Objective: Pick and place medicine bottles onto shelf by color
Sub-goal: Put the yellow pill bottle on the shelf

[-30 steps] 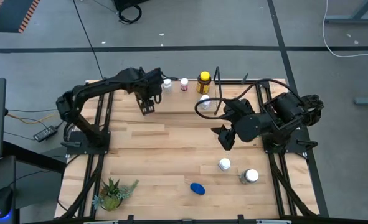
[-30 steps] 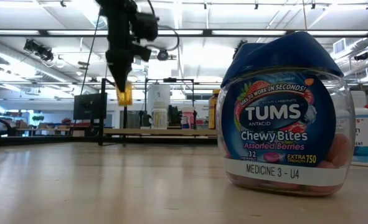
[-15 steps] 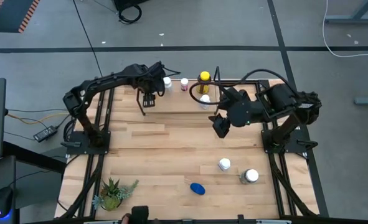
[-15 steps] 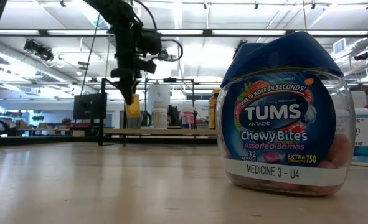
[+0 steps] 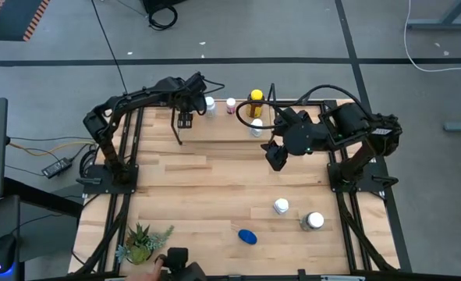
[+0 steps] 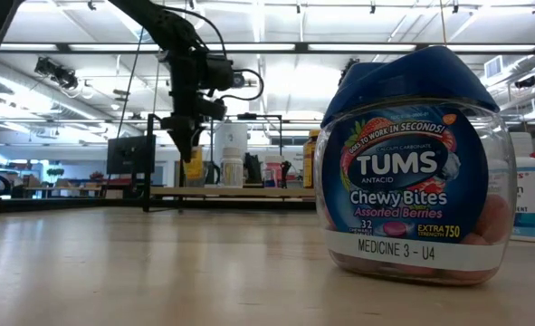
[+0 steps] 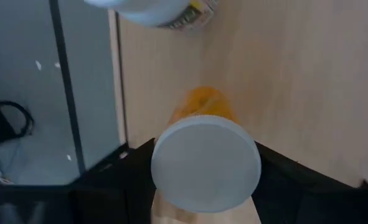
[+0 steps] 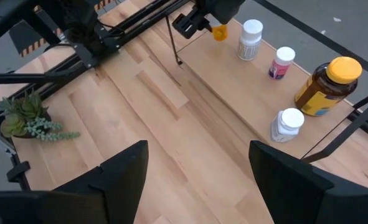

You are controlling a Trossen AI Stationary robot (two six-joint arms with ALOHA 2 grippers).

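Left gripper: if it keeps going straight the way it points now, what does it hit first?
Likely the shelf. The left gripper holds a small orange bottle pointing down at the plank, so the bottle's base should touch first; the gap is unclear.

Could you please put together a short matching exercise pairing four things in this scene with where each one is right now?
Things:
1. orange bottle with white cap
2. blue-lidded Tums bottle
3. yellow-capped amber bottle
4. potted plant

Places:
A. standing on the shelf
B. table's near-left corner in the high view
C. held in the left gripper above the shelf's left end
D. on the tabletop, close to the low camera

Pairs: 1-C, 2-D, 3-A, 4-B
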